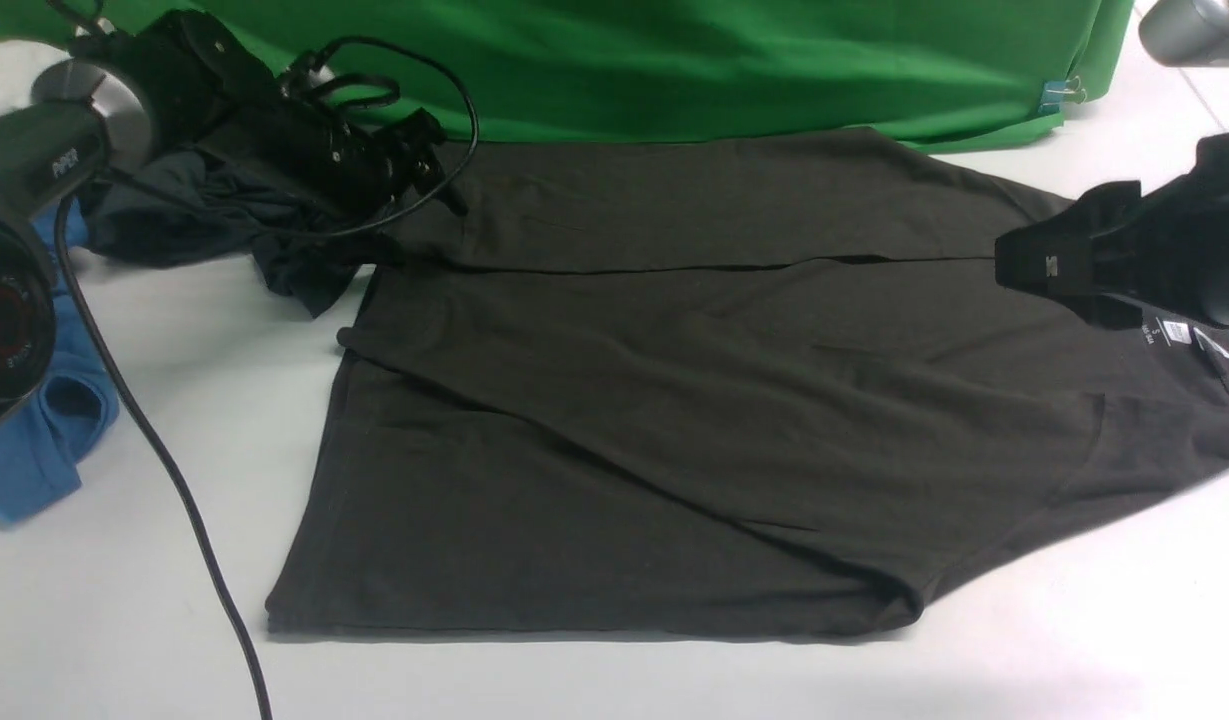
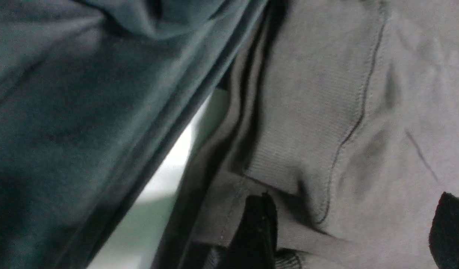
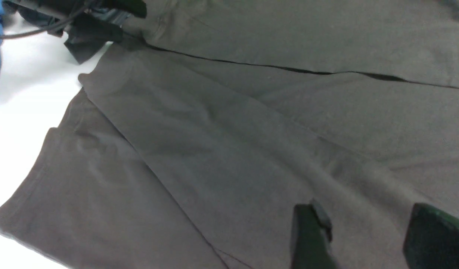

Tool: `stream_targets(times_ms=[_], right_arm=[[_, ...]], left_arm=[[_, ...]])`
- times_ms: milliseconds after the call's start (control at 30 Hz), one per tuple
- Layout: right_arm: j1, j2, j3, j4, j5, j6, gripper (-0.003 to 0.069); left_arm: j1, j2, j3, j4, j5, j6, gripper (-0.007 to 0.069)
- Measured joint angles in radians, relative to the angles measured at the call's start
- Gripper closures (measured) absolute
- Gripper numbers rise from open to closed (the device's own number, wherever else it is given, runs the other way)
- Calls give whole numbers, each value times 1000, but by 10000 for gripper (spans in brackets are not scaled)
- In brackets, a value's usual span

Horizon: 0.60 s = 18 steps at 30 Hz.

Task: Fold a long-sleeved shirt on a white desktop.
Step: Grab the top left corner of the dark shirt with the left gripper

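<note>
The long-sleeved shirt (image 1: 674,420) lies flat on the white desktop (image 1: 174,400), very dark, with both sleeves laid across its body and the white neck label (image 1: 1172,332) at the right. My left gripper (image 1: 429,165) hovers at the shirt's far left corner. In the left wrist view it (image 2: 354,231) stands open over a ribbed cuff (image 2: 307,123), close to the cloth. My right gripper (image 1: 1034,265) is high over the collar end, near the label. It (image 3: 367,235) is open too, with only flat shirt cloth (image 3: 233,149) under the gap between its fingers.
A dark grey garment (image 1: 204,215) is bunched at the far left, right beside the left gripper (image 2: 65,112). A blue garment (image 1: 44,430) lies at the left edge. Green cloth (image 1: 674,60) hangs along the back. A black cable (image 1: 174,480) trails over the table's left part.
</note>
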Motion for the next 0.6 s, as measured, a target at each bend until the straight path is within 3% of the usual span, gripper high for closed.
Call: stream_targets(times_ms=[600], right_arm=[[0,0,0,1,-36,3,323]], left_arm=[[9,31,0,-30,-120,62,58]])
